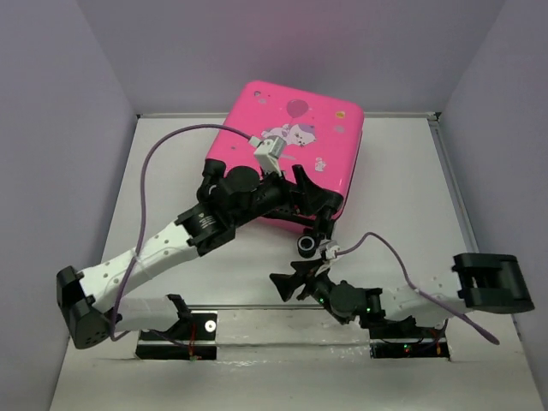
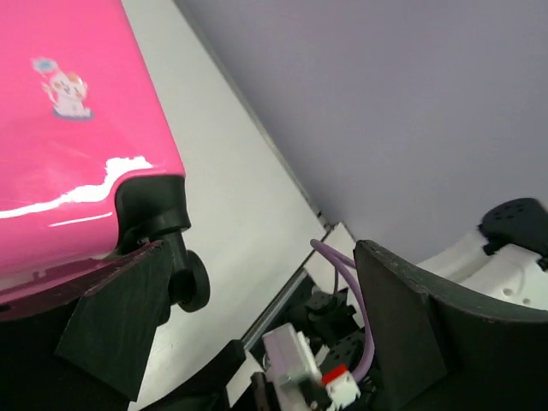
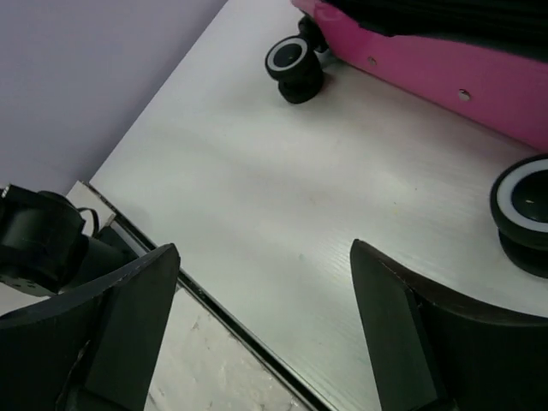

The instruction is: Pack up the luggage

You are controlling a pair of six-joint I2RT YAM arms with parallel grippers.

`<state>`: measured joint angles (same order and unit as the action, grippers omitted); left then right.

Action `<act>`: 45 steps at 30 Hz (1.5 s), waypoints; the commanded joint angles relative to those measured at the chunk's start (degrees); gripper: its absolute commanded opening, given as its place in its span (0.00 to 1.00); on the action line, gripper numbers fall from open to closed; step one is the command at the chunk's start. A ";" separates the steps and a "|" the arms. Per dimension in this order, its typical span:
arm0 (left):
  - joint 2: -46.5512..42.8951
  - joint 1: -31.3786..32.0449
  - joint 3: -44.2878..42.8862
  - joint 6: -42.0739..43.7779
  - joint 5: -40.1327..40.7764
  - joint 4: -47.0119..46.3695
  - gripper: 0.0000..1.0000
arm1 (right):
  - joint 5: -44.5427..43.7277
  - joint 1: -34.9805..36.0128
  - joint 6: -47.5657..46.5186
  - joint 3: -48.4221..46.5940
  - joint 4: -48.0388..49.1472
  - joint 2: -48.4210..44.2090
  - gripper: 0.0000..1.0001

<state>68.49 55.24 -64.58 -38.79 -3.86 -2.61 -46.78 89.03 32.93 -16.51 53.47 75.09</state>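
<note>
The hot-pink luggage (image 1: 295,137) lies closed and flat at the back middle of the table, cartoon print up. One of its black wheels (image 1: 306,247) points toward me. My left gripper (image 1: 324,210) is at the luggage's near edge by a wheel corner. In the left wrist view this gripper (image 2: 264,248) is open with nothing between its fingers. Its left finger (image 2: 120,317) is right next to the pink shell (image 2: 77,171) and a wheel (image 2: 193,282). My right gripper (image 1: 287,282) hovers low over the table in front of the luggage. It (image 3: 264,248) is open and empty, with two wheels (image 3: 295,64) ahead of it.
Grey walls close the table on the left, right and back. A metal strip (image 1: 291,321) with the two arm bases runs along the near edge. Purple cables (image 1: 171,141) loop from both wrists. White tabletop (image 3: 282,197) lies under the right gripper.
</note>
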 commanded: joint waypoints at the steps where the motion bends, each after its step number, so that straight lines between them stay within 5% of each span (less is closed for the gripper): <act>1: -10.18 -0.31 6.19 3.36 10.24 -1.97 0.99 | -7.69 0.09 13.70 -6.83 -40.13 -16.33 0.88; 5: -17.40 -0.22 16.30 2.75 14.05 -1.17 0.90 | -9.56 -2.27 26.27 -17.80 -76.11 -23.39 0.94; 10: -19.28 0.48 29.30 2.05 11.60 -5.73 0.74 | -5.08 -11.41 24.48 -29.26 -95.80 -21.31 1.00; 18: -11.28 4.26 32.15 6.44 11.86 -16.98 0.67 | -4.63 -21.44 16.39 -40.78 -100.85 -13.57 1.00; 25: -1.09 4.70 31.09 8.29 10.01 -23.92 0.65 | 0.28 -26.80 4.79 -47.64 -93.73 -5.49 1.00; 34: 7.00 5.14 29.69 10.48 9.48 -31.75 0.61 | 1.61 -28.39 4.34 -48.70 -96.01 1.37 0.99; 38: 9.73 5.75 29.68 11.01 10.09 -35.26 0.61 | -0.58 -28.92 6.01 -49.31 -99.96 2.60 0.76; 39: 10.26 5.84 29.68 11.01 10.62 -36.84 0.61 | -1.20 -28.92 6.18 -49.32 -100.49 2.87 0.60; 45: 13.95 7.33 28.81 11.71 15.27 -41.77 0.61 | -1.12 -29.97 6.27 -49.58 -101.11 1.91 0.18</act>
<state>81.38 61.08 -32.86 -29.32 6.81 -35.57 -47.18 59.42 39.94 -64.82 -44.84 77.62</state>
